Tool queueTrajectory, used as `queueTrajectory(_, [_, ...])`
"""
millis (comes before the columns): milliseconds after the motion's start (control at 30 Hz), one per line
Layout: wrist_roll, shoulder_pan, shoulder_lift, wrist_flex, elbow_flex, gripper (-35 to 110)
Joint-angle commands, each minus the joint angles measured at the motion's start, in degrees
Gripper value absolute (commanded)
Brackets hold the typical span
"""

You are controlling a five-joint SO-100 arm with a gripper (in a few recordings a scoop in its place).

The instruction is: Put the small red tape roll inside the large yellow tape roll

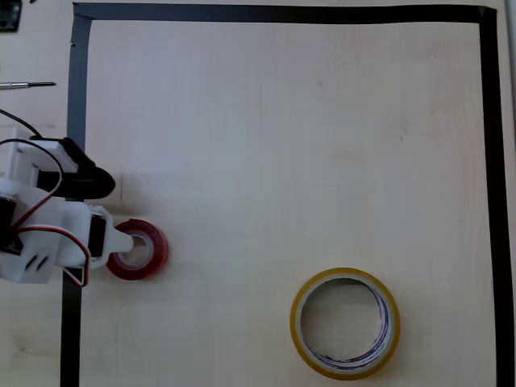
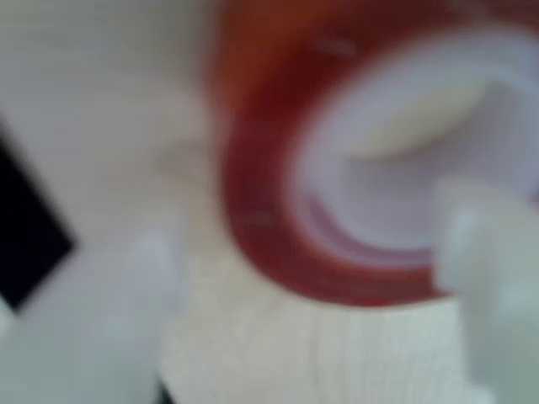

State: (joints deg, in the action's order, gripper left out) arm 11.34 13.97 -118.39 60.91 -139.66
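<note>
The small red tape roll point(image 1: 139, 249) lies flat on the table at the left, just inside the black border. My white gripper point(image 1: 126, 242) reaches it from the left, one fingertip over its hole. In the blurred wrist view the red roll point(image 2: 269, 227) looms close. One white finger point(image 2: 493, 286) stands in its white core, the other finger point(image 2: 126, 320) outside its wall with a gap, so the gripper point(image 2: 312, 244) is open astride the wall. The large yellow tape roll point(image 1: 345, 323) lies flat at the lower right, its wide hole bare.
A black tape border point(image 1: 282, 13) frames the pale wooden table along the top, left and right. A thin metal tool point(image 1: 28, 84) lies outside the border at the upper left. The arm's white body and wires point(image 1: 36, 234) sit at the left edge.
</note>
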Motion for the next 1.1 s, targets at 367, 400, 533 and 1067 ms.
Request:
queueTrajectory(367, [1.05,0.7,-0.97,-4.04,-2.55,17])
queueTrajectory(400, [1.05,0.79,-0.35,-4.66,-2.64,17])
queueTrajectory(533, [1.23,0.79,0.97,-5.19,-2.29,17])
queueTrajectory(1067, [1.49,2.02,8.79,-4.66,1.58,0])
